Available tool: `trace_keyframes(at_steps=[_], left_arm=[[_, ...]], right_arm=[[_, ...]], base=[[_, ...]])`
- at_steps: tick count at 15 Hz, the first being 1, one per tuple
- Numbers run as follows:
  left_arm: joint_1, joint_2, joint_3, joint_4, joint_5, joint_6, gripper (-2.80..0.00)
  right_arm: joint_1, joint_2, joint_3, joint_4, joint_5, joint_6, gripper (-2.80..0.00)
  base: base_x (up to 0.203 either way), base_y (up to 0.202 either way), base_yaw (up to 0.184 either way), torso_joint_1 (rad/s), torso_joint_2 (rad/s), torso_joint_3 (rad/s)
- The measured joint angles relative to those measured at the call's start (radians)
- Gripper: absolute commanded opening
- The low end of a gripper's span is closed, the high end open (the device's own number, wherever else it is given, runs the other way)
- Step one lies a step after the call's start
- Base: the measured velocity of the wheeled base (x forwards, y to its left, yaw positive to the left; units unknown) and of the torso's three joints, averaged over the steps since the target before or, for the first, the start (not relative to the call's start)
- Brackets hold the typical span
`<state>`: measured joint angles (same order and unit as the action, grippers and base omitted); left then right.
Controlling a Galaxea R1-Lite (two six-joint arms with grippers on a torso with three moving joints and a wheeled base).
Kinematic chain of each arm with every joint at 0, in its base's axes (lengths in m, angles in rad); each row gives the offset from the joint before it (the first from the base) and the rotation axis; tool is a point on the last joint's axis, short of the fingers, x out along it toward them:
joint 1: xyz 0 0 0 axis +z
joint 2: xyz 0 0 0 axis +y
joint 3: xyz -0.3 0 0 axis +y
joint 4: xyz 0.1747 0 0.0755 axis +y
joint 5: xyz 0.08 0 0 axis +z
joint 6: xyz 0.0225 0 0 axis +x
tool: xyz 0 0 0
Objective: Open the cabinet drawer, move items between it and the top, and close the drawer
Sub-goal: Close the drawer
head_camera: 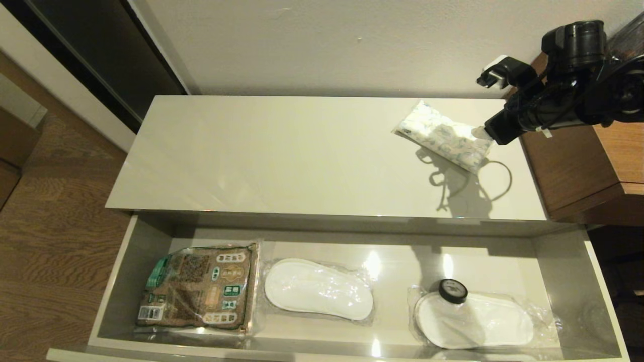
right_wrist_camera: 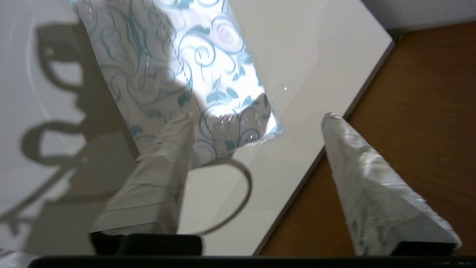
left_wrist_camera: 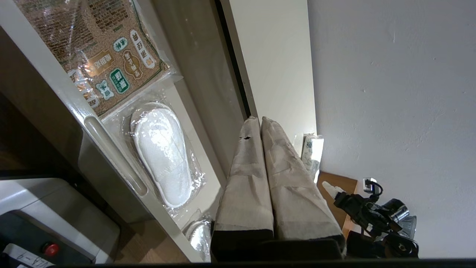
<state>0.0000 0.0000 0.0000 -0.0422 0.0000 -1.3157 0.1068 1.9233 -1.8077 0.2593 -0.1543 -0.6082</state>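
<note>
A white packet (head_camera: 445,142) with blue-green swirl print lies flat on the glossy cream top (head_camera: 282,156), near its right end. The right gripper (right_wrist_camera: 256,123) hovers just over it, fingers spread, holding nothing. A black tape roll (head_camera: 453,290) sits in the open drawer (head_camera: 118,281).

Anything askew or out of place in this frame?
Mildly: the white packet lies diagonally at the right end of the top, close to the edge, under the open right gripper. The tape roll sits on a bagged slipper in the drawer.
</note>
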Motion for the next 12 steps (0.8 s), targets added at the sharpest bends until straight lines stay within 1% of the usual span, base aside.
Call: trace_keyframes(at_steps=[3,5,9,12], left_arm=[[0.0,0.0,0.0,0.0,0.0,0.0,-2.8],[0.0,0.0,0.0,0.0,0.0,0.0,-2.8],[0.0,0.0,0.0,0.0,0.0,0.0,-2.8],[0.0,0.0,0.0,0.0,0.0,0.0,-2.8]], right_arm=[[0.0,-0.086,0.065,0.027,-0.005,-0.001,-2.8],[0.001,-0.202,0.171,0.097,-0.007,0.001,-2.8],[0.02,-0.455,0.479,0.239,-0.002,0.025,-2.8],[0.059,-0.605,0.723,0.344,0.011,0.094,-2.8]], base=[[0.0,0.0,0.0,0.0,0.0,0.0],[0.0,0.0,0.0,0.0,0.0,0.0],[0.0,0.0,0.0,0.0,0.0,0.0],[0.0,0.0,0.0,0.0,0.0,0.0]])
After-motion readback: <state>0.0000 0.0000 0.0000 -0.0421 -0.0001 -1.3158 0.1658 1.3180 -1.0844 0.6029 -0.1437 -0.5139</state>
